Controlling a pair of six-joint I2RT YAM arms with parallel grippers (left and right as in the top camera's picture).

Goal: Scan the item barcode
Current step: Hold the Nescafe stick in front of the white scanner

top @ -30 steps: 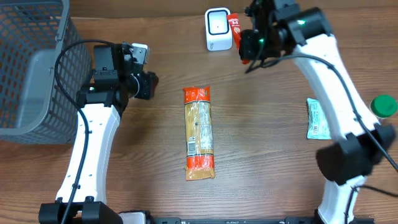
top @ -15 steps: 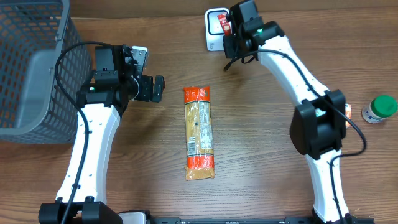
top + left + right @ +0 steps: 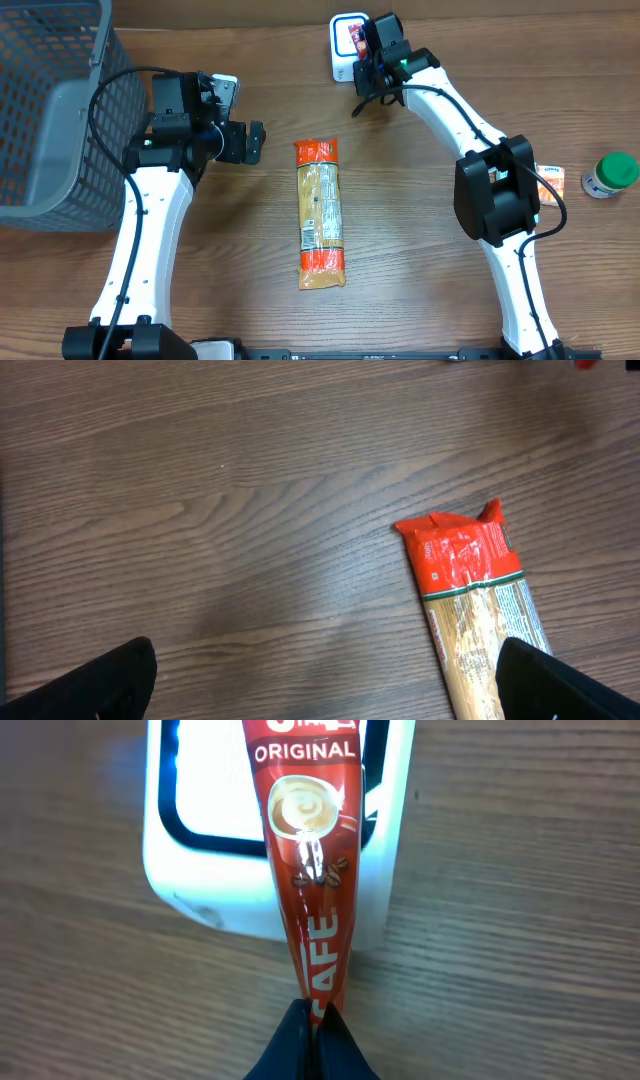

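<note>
Sachet (image 3: 305, 850) likely light, limp, slick | right tool (image 3: 315, 1020) pinched on its tail end, scanner (image 3: 230, 910) just ahead | left tool (image 3: 256, 142) wide, empty

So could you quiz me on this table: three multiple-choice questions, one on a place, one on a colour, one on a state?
1. Where is the red coffee sachet?
A) inside the basket
B) held by the right gripper over the white scanner
C) dropped on the floor

2. What colour is the bottle cap?
A) blue
B) yellow
C) green

3. How is the left gripper?
A) open, holding nothing
B) shut on a packet
C) shut on nothing

Answers:
1 B, the right wrist view shows it pinched above the scanner.
2 C, plain from overhead.
3 A, its fingers stand wide apart.
</note>
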